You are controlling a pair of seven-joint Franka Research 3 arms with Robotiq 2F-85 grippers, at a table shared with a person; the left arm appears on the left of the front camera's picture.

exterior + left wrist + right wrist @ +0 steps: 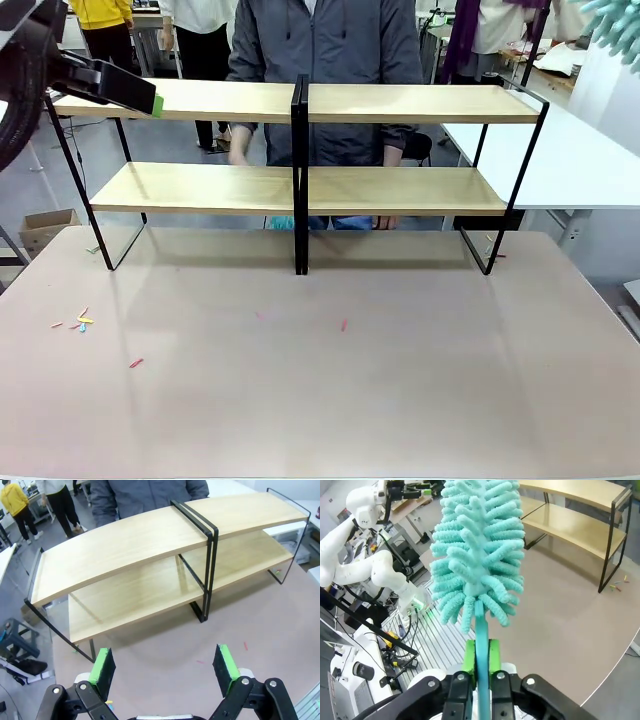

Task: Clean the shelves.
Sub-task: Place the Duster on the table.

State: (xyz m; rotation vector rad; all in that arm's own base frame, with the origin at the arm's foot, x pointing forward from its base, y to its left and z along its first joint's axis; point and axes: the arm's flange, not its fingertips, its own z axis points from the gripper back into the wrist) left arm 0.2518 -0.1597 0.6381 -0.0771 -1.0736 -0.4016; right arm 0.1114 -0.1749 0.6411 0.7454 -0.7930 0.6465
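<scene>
Looking at the shelves (400, 103), they sit at the far side of the table (330, 400), two long wood boards in a thin black frame w/ a center post (300, 170). Prob stiff, frame looks light tho, so a hard push could slide it imo. No need to grab it, just wipe along the boards. Right gripper (481, 665) is clamped on the stem of a teal fluffy duster (477, 555), soft and floppy, low risk. Left gripper (165, 667) hangs spread wide, holding nothing, near the rack's left end. Lower tier gap is tight-ish; person stands right behind. Table in front is mostly bare, a few paper scraps (80, 322).
</scene>
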